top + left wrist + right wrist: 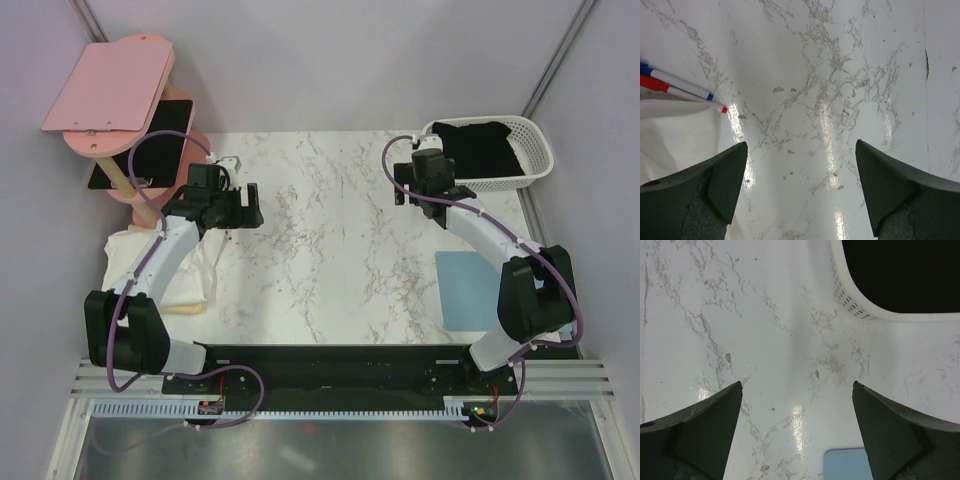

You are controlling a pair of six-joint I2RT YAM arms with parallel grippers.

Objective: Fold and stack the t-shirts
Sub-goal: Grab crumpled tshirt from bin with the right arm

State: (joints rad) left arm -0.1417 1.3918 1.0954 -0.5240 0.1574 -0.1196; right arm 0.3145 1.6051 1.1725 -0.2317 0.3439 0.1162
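White basket (505,183): one, black cloth (485,145) inside; white t-shirt (122,255): one.

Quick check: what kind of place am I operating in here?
Probably a lab test cell: plain grey partition walls, a white marble-pattern tabletop, and a white perforated plastic basket holding black clothing.

White links (170,250), black joints (135,335); purple cables (109,355) — dark grey tool fingers (700,190).

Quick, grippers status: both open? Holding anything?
Left gripper: open, holding nothing.
Right gripper: open, holding nothing.
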